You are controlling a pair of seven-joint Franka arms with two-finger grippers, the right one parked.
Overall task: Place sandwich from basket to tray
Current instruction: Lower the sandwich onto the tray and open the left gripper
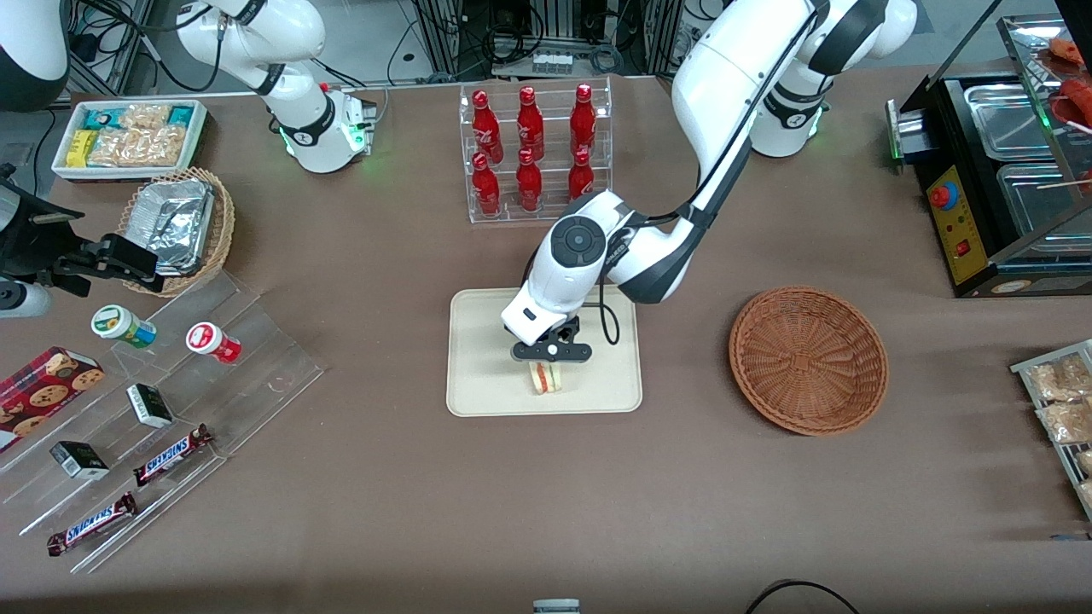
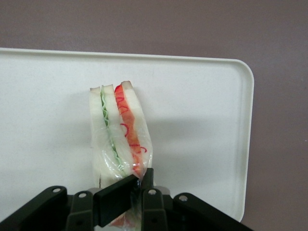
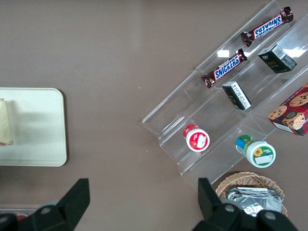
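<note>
**Gripper over tray, sandwich between its fingers**

Gripper (image 1: 551, 350), front view: sits at centre frame, low over the tray (image 1: 478, 392), at the end of the white left arm (image 1: 734, 94) that reaches in from the upper right. Sandwich (image 1: 545, 377): on the tray, directly under the gripper, in the tray's lower middle, cut edge with red and green layers facing up. Basket (image 1: 808, 360): reddish-brown wicker, right of centre, well apart from the tray, nothing in it. Other items: rack of red bottles (image 1: 533, 149) above the tray; tan wicker basket with foil (image 1: 177, 228) and white bin of snack packets (image 1: 128, 136) at upper left; clear stepped display (image 1: 162, 409) at lower left holding Snickers bars (image 1: 171, 454), small boxes and two round tubs.

Left wrist view: black fingers (image 2: 115, 199) are closed onto the wrapped near end of the sandwich (image 2: 120, 130), clamping it from both sides. The wedge stands on edge on the cream tray (image 2: 202, 120), green filling line beside the red one. Brown table (image 2: 279, 38) shows past the tray's rounded corner.

Right wrist view: tray (image 3: 38, 139) at the left edge, with a sliver of sandwich (image 3: 5, 122) at the frame border. Clear display (image 3: 231, 101) with Snickers bars fills the upper right; foil-lined basket (image 3: 250, 192) at lower right.
</note>
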